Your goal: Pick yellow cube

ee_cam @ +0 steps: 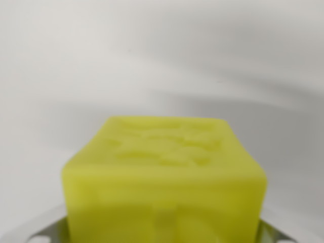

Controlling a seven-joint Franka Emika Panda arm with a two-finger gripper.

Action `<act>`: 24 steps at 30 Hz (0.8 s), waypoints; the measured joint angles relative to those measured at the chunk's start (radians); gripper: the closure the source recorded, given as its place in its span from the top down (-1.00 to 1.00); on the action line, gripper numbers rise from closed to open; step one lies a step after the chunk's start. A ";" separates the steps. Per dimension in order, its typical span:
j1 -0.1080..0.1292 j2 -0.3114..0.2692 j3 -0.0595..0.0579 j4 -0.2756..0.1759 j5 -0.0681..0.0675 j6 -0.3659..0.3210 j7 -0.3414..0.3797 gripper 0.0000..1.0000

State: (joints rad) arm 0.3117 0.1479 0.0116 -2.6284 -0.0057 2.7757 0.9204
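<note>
One view is all there is, the wrist view, and the yellow cube (164, 182) fills most of its lower half, blurred from sitting so close to the lens. It lies straight ahead of the camera and centred between the wrist view's left and right, so the cube appears to be right at the gripper rather than off to a side. Its top face shows shallow moulded dents; its front face runs off the bottom edge. As a cube it offers no long axis to line up with.

Pale metallic pieces (43, 232) peek out at both bottom corners, flanking the cube, possibly parts of the gripper, though too little shows to be sure. I cannot tell whether the gripper is clenched on the cube or released.

Behind the cube there is only a plain whitish-grey surface (162, 61), blurred; whether the cube rests on the bench or hangs above it cannot be told.
</note>
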 joint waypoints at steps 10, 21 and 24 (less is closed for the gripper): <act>0.001 -0.076 0.000 -0.004 0.003 -0.072 -0.002 -1.00; 0.001 -0.154 0.000 -0.002 0.005 -0.153 -0.003 -1.00; 0.001 -0.175 0.000 0.000 0.005 -0.176 -0.004 -1.00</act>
State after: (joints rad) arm 0.3127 -0.0271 0.0115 -2.6285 -0.0003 2.6000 0.9166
